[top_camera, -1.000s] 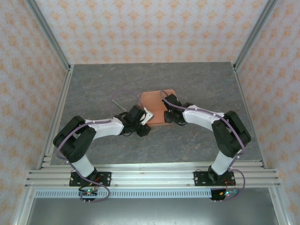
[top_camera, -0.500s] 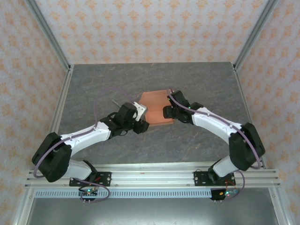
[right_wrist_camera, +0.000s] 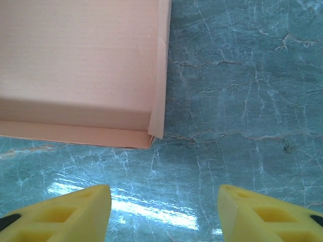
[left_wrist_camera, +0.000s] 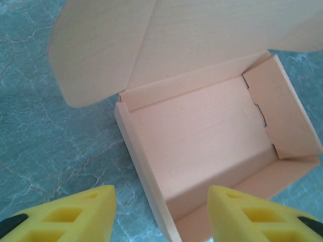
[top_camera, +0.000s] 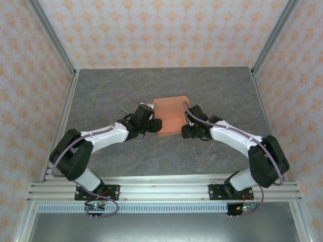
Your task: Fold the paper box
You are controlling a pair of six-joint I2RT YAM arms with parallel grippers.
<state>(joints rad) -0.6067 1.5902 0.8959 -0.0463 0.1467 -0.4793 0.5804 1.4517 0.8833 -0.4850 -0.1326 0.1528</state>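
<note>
The paper box is a salmon-orange tray on the grey table, its lid standing up at the far side. In the left wrist view the paper box shows its inside, with walls up on all sides and the lid flap raised. My left gripper is open at the box's left side; the near wall's edge runs between its yellow fingertips, untouched. My right gripper is open just off the near right corner of the box, over bare table.
The grey marble-patterned table is fenced by aluminium posts and patterned walls. An aluminium rail carrying both arm bases runs along the near edge. There is free room on every side of the box.
Both grippers have opened and come off the box. The left has moved to the box's left side and the right has drawn back toward its near right corner. The lid now stands up.
</note>
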